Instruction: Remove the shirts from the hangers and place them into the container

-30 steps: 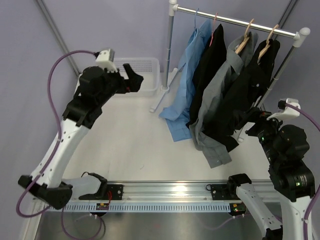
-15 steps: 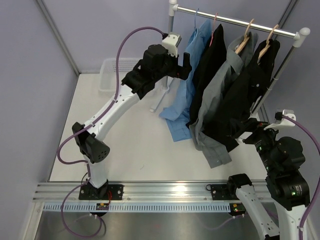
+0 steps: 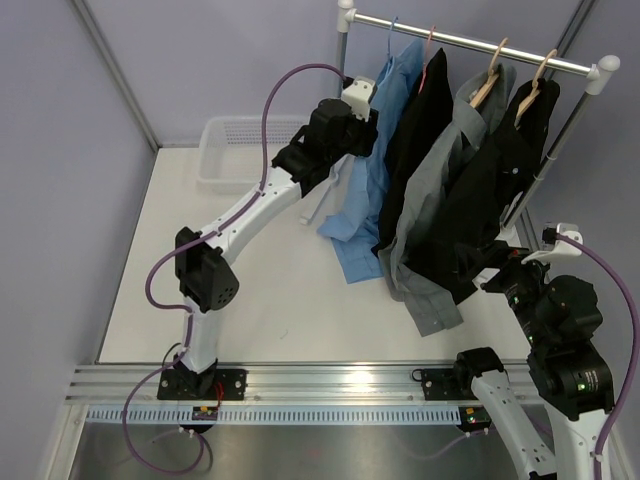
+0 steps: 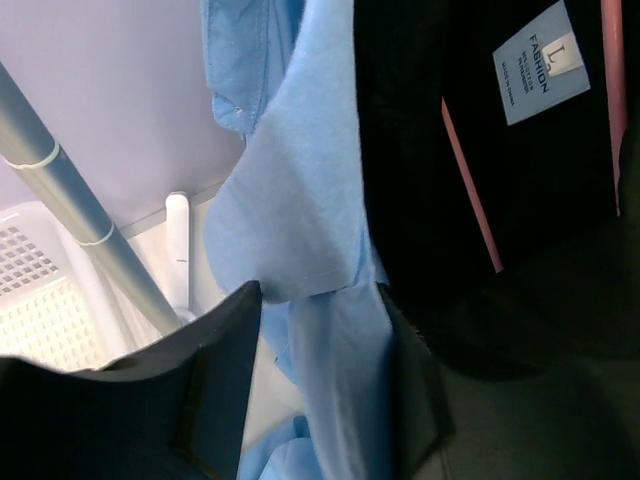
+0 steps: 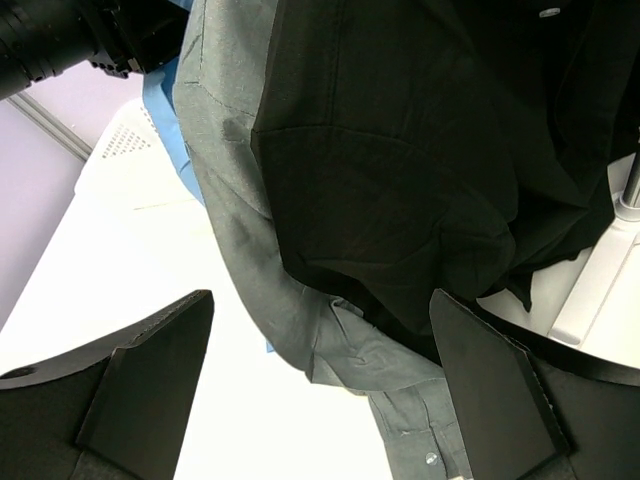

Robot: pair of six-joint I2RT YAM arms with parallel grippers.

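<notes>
Four shirts (image 3: pixel 432 205) still hung, but the left tool (image 4: pixel 318 300) just swung from the basket (image 3: pixel 215 150) and half-closed around the blue shirt (image 3: pixel 362 190), can't tell if it's clamped yet.

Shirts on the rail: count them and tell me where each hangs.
4, all hanging on the rail: light blue shirt leftmost, then black shirt, grey shirt, second black shirt rightmost. None looks hidden.

The left arm (image 3: pixel 250 208) has swung from above the basket (image 3: pixel 232 150) across to the rail (image 3: pixel 470 42). The left gripper (image 4: pixel 318 345) now straddles a fold of the light blue shirt (image 4: pixel 300 210), its jaws narrower than before. The right arm (image 3: pixel 565 320) has pulled back slightly toward its base.
</notes>
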